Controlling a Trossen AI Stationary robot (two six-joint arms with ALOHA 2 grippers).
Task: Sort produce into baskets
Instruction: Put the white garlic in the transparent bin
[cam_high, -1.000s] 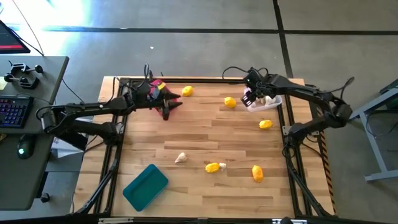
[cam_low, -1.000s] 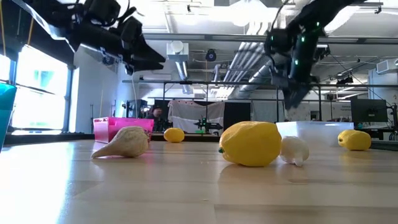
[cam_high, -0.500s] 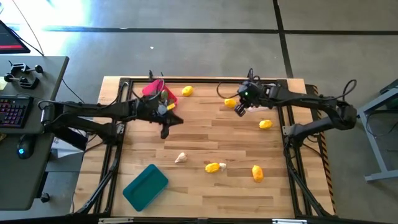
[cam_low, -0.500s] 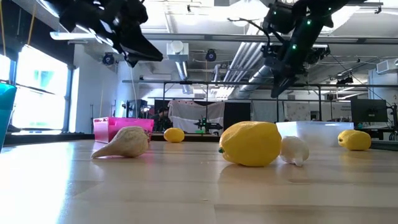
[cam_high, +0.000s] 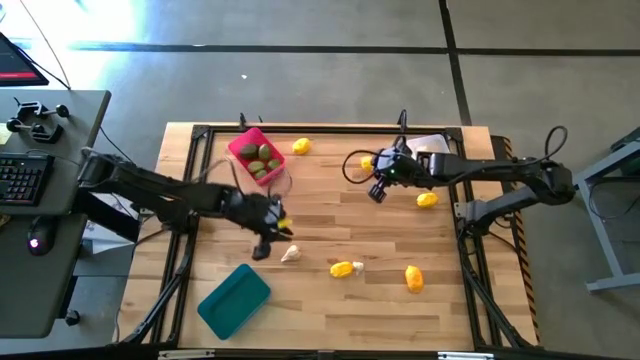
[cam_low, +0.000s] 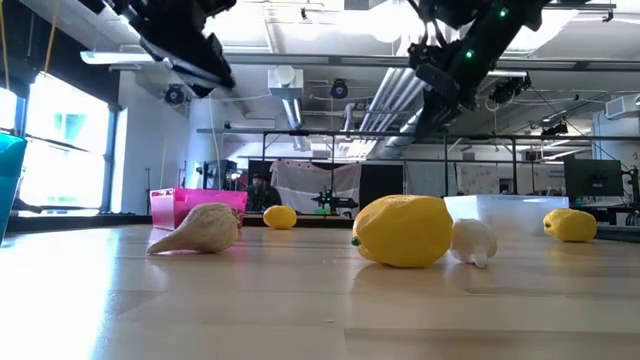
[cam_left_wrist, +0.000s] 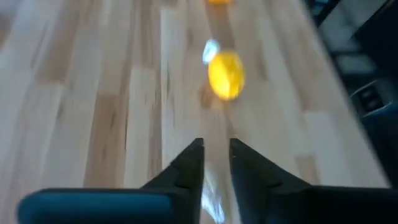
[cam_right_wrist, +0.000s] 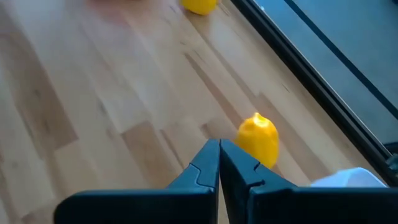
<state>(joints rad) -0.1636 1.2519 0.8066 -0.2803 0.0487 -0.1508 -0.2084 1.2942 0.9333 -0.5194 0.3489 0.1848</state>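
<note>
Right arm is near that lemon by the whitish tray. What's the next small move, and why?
Probably open the right gripper and ease it forward onto the lemon. Its fingers are shut with nothing between them, and the lemon lies on the table just ahead of the tips, beside the whitish tray. The left gripper hangs near the white bulb.

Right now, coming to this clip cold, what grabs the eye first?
The yellow lemons scattered over the wooden table, one large lemon close up in the low view. Then the pink basket of green fruit at the far left, and the two arms: left gripper by the white bulb, right gripper beside a far lemon.
</note>
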